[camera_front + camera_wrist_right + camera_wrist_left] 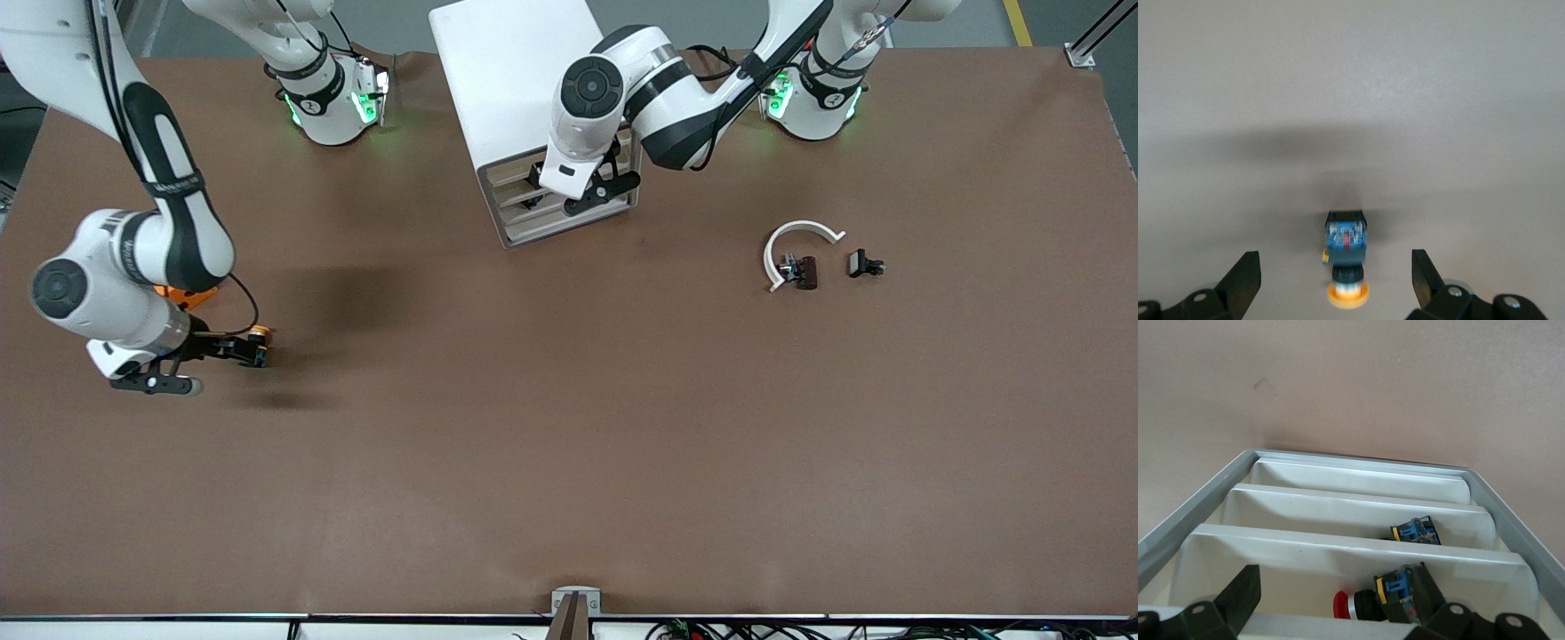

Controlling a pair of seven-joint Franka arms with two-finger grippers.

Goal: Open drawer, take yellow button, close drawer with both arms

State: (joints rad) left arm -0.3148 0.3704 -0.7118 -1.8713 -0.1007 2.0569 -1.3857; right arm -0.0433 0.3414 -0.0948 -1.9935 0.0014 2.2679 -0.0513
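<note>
The button (259,336), with an orange-yellow cap and a dark body, lies on the brown table toward the right arm's end. In the right wrist view it (1346,259) lies between the fingers, untouched. My right gripper (247,350) is open and low over it. The white cabinet (511,80) stands at the middle of the table's robot side. My left gripper (587,188) is open at its drawer front. The left wrist view shows the stepped white drawers (1305,553) below the open left gripper (1336,607), which holds nothing. I cannot tell how far out any drawer stands.
The drawer nearest the left fingers holds a red-capped button (1341,605) and a blue-black block (1401,587); the one below it holds another block (1415,531). An orange cube (182,294) lies half hidden under the right arm. A white curved band (794,236) with dark clips (864,264) lies toward the left arm's end.
</note>
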